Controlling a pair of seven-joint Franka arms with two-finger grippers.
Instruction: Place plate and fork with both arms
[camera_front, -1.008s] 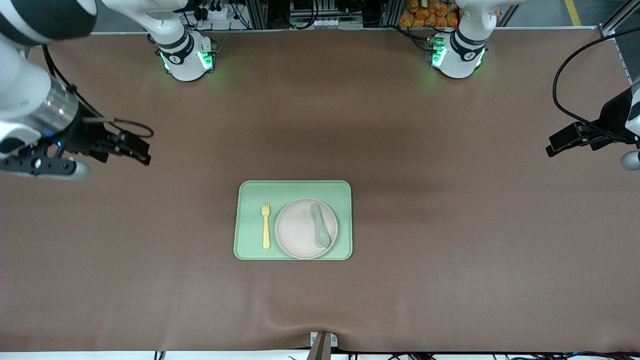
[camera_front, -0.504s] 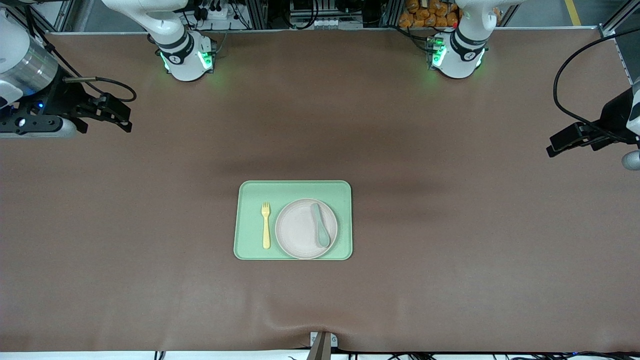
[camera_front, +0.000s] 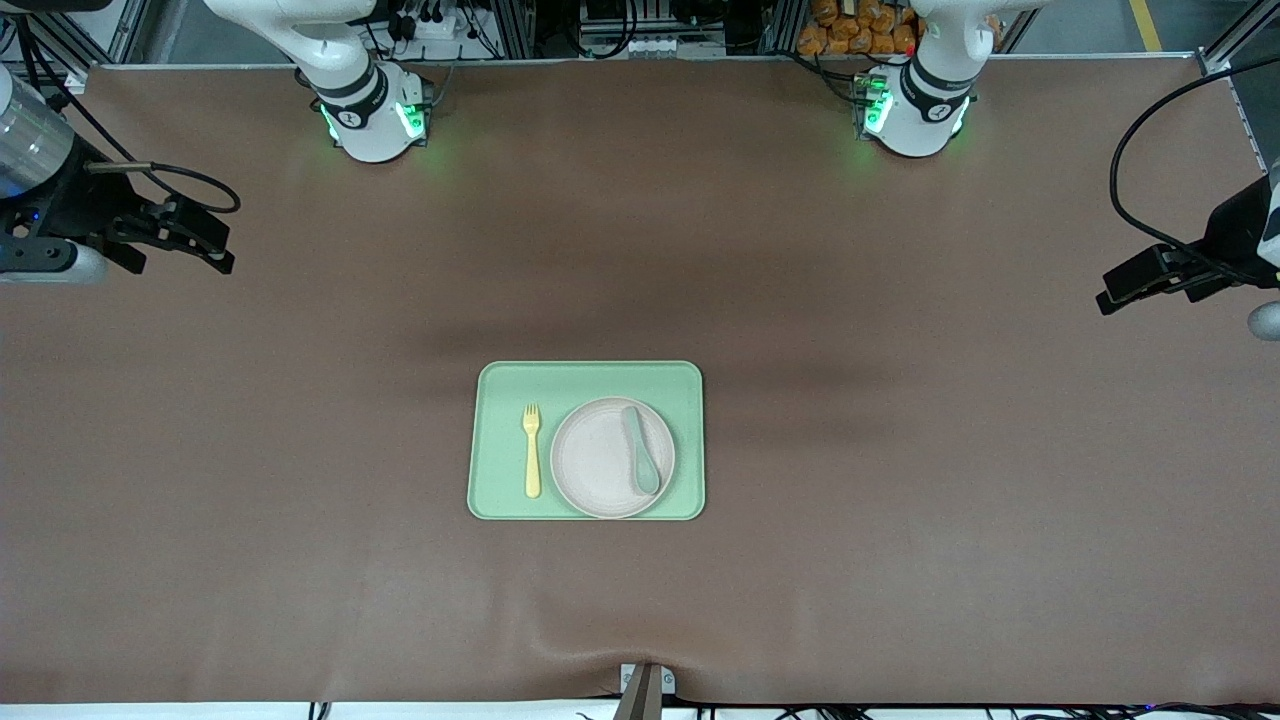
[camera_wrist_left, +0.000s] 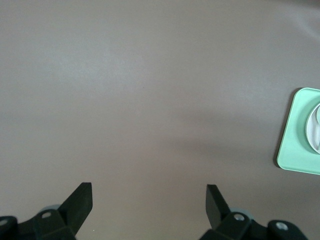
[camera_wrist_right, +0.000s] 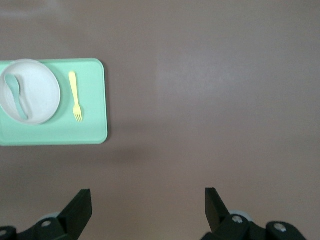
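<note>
The off-white plate (camera_front: 598, 462) lies on a light-green tray (camera_front: 500, 395) in the middle of the table. The pale-yellow fork (camera_front: 532, 450) lies on the tray beside the plate, toward the right arm's end. My right gripper (camera_front: 215, 245) is open and empty, high over bare table at the right arm's end; its wrist view shows the plate (camera_wrist_right: 42, 92), fork (camera_wrist_right: 75, 95) and tray (camera_wrist_right: 75, 132) well away from its jaws (camera_wrist_right: 148, 200). My left gripper (camera_front: 1115, 290) is open and empty over the left arm's end (camera_wrist_left: 149, 197); its view shows only the tray's corner and part of the plate.
A grey-green spoon (camera_front: 640, 455) lies on the plate, also seen in the right wrist view (camera_wrist_right: 15, 95). The brown table cover (camera_front: 900, 500) has faint ripples mid-table, behind the tray. Both arm bases stand along the table's edge farthest from the camera.
My right gripper has drawn back from the tray toward the right arm's end and the bases' side of the table. The left arm has barely moved. Plate, fork and spoon are unmoved.
</note>
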